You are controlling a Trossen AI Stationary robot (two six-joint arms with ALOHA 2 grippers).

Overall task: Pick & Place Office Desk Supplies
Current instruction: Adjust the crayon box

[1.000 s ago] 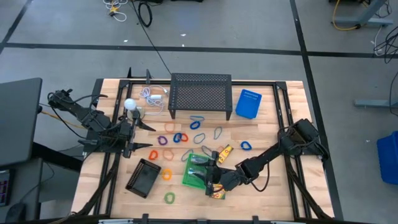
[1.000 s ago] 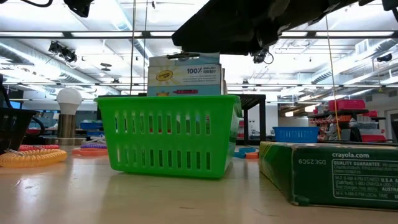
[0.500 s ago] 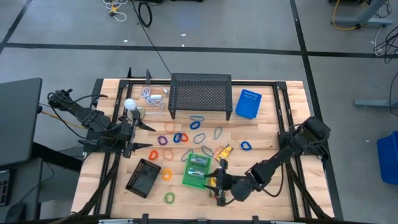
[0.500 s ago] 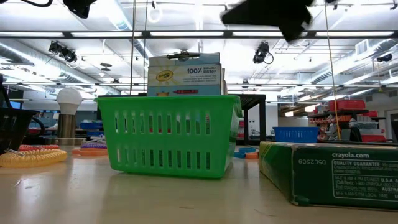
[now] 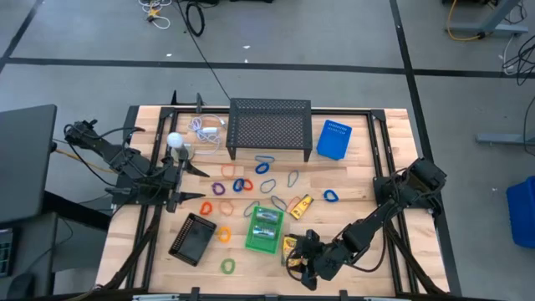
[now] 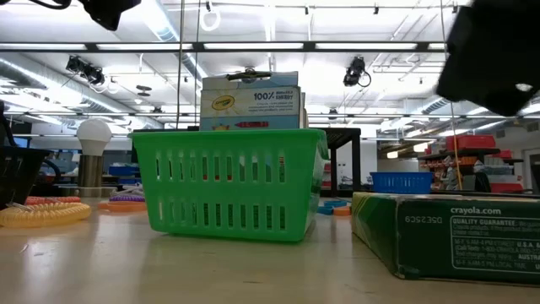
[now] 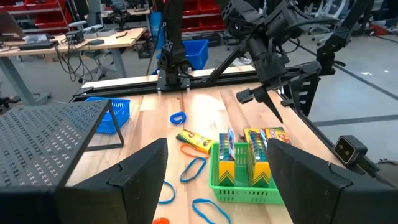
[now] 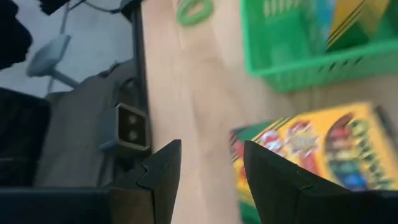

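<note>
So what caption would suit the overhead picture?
Right arm's open jaws hover over a crayon box beside the green basket; coloured loops scattered about.

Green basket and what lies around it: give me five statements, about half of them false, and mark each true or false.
1. The green basket holds crayon boxes standing upright. True.
2. The right gripper is inside the basket. False: it is outside it, by the crayon box lying flat on the table.
3. The right gripper holds a crayon box. False: its fingers are open, nothing between them.
4. The left gripper is open, away from the basket. True.
5. The blue basket stands beside the black mesh shelf. True.
</note>
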